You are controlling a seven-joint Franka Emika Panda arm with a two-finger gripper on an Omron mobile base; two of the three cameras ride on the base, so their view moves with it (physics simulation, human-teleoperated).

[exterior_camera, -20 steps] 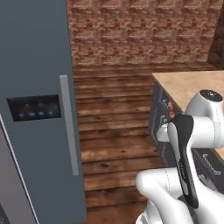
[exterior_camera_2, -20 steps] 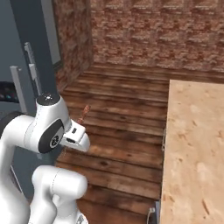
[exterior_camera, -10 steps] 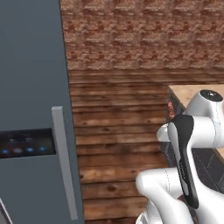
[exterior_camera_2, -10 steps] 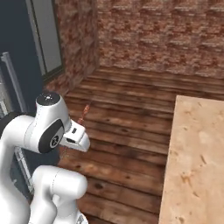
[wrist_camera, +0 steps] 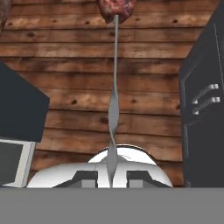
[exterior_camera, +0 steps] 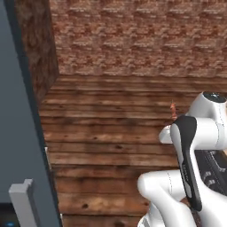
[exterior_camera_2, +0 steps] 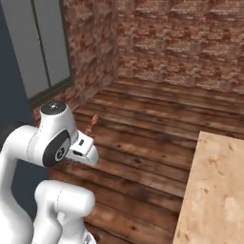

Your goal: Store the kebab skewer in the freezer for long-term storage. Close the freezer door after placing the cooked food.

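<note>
Whole view swung off the freezer door (exterior_camera: 20,146) since before; end effector (wrist_camera: 111,177) still clamped on kebab skewer (wrist_camera: 114,83).

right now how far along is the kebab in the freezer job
Done: the kebab skewer is picked up, with the gripper shut on its stick end and the meat chunks pointing away, out over the wooden floor. In hand: carrying it; the freezer door sits at the left edge of the left base view. Left: place the skewer inside the freezer, then close the door.
</note>
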